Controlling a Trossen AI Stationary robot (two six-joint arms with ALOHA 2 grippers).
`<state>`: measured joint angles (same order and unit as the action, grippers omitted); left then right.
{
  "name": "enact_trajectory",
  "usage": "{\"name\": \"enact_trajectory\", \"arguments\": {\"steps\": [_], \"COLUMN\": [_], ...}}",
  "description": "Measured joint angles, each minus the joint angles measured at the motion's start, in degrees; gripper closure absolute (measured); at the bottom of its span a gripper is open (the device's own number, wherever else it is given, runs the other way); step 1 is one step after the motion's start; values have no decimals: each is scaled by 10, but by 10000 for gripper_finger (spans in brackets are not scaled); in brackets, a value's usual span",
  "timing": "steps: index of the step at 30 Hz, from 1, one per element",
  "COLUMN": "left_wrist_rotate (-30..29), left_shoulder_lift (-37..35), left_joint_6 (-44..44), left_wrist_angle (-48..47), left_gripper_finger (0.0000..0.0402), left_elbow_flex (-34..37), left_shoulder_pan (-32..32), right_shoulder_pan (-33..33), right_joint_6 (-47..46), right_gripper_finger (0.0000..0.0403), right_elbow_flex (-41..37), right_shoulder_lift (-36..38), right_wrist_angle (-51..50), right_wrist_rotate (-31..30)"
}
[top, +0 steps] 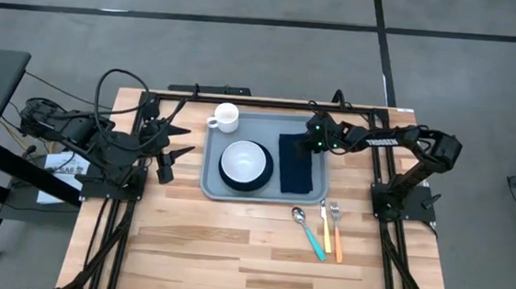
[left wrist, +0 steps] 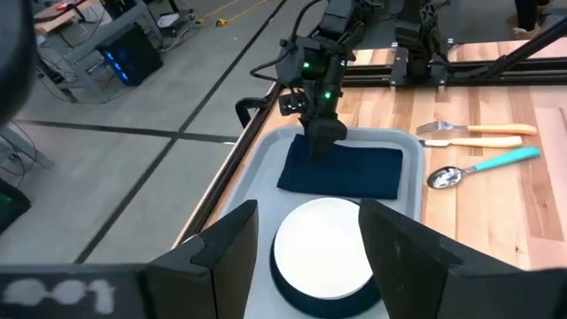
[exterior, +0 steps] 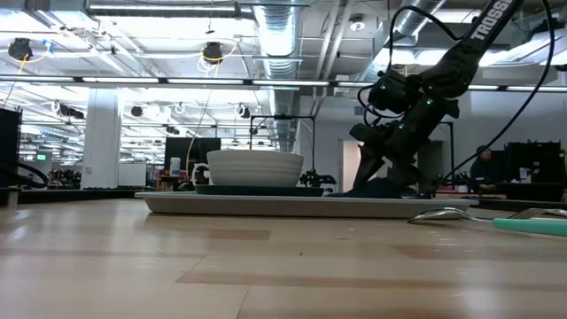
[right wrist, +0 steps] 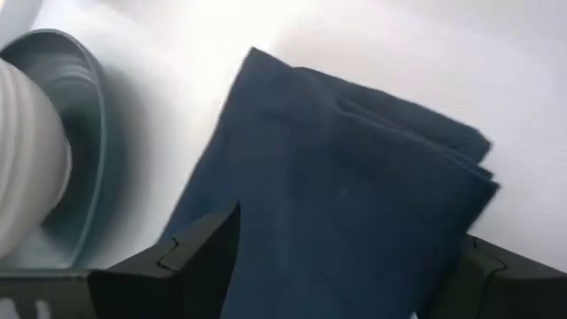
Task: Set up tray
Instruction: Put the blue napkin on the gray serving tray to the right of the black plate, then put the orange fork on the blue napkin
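The light grey-blue tray (top: 210,185) lies in the middle of the table. On it stand a white mug (top: 225,116) at the far left corner and a white bowl (top: 244,160) on a dark teal plate (right wrist: 89,133). A folded navy napkin (top: 297,166) lies flat on its right half. My right gripper (top: 313,140) is open, low over the napkin's far end (right wrist: 354,177), its fingers wide apart with the napkin between them. My left gripper (top: 172,153) waits open, left of the tray. My right gripper comes down slanting from the far right side over the napkin's far end (left wrist: 330,152). Its open fingers (right wrist: 190,257) stand at the cloth's two side edges. I cannot tell whether they touch it. The napkin lies flat on the tray.
A spoon with a teal handle (top: 310,232), and a fork (top: 335,232) and a knife (top: 325,226) with orange handles, lie on the wood near the tray's near right corner. Bare wood fills the near half of the table (top: 230,262). Black rails (top: 243,98) run along the far edge.
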<state>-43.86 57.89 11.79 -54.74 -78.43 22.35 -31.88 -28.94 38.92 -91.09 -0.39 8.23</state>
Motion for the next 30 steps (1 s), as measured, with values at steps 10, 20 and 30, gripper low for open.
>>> {"name": "enact_trajectory", "arguments": {"steps": [10,20,30], "left_wrist_rotate": [-1,-5,-14], "left_shoulder_lift": [0,0,-41], "left_joint_6": [12,27,84], "left_wrist_angle": [0,0,77], "left_gripper_finger": [214,214,214], "left_elbow_flex": [0,0,75], "left_shoulder_pan": [0,0,-2], "right_shoulder_pan": [-20,-38,-47], "right_joint_6": [48,95,98], "right_gripper_finger": [132,132,132], "right_elbow_flex": [1,40,52], "right_shoulder_lift": [0,26,180], "right_wrist_angle": [-26,-104,-260], "right_wrist_rotate": [9,-34,-84]}}
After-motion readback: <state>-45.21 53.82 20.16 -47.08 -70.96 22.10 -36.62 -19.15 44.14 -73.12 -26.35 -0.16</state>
